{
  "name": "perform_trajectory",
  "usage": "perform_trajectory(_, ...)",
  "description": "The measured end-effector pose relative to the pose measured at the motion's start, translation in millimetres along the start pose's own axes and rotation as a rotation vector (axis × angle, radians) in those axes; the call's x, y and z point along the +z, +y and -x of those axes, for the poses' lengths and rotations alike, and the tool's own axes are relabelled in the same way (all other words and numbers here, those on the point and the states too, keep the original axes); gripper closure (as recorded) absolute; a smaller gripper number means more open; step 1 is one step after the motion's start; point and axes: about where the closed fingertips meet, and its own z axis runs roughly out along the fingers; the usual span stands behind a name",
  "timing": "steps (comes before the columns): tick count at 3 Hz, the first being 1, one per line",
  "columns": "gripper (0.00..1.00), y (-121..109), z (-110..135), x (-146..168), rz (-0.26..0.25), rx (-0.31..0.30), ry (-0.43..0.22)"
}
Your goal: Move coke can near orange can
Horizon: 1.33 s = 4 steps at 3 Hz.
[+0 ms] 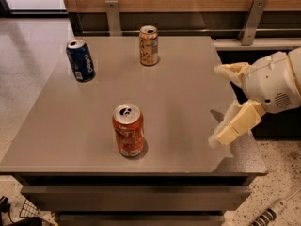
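The coke can (128, 132) stands upright near the tabletop's (183, 102) front edge; the gripper (225, 102), fingers apart and empty, hangs well to its right.

At the table's (178, 102) right edge we see the gripper (218, 105), its arm (277, 81) cut off past the wrist.

pincer (225, 102) sits far right at mid-height, white wrist (272, 81) behind it, both cream fingers (235, 125) splayed wide, pointing left, nothing gripped between them.
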Motion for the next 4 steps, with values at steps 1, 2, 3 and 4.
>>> perform_trajectory(1, 0.00, 10, 14, 28, 0.047, 0.001, -0.168)
perform_trajectory(2, 0.00, 26, 30, 46, 0.075, -0.028, -0.303)
perform_trajectory(3, 0.00, 26, 30, 46, 0.075, -0.028, -0.302)
perform_trajectory(4, 0.00, 28, 29, 64, 0.073, -0.005, -0.326)
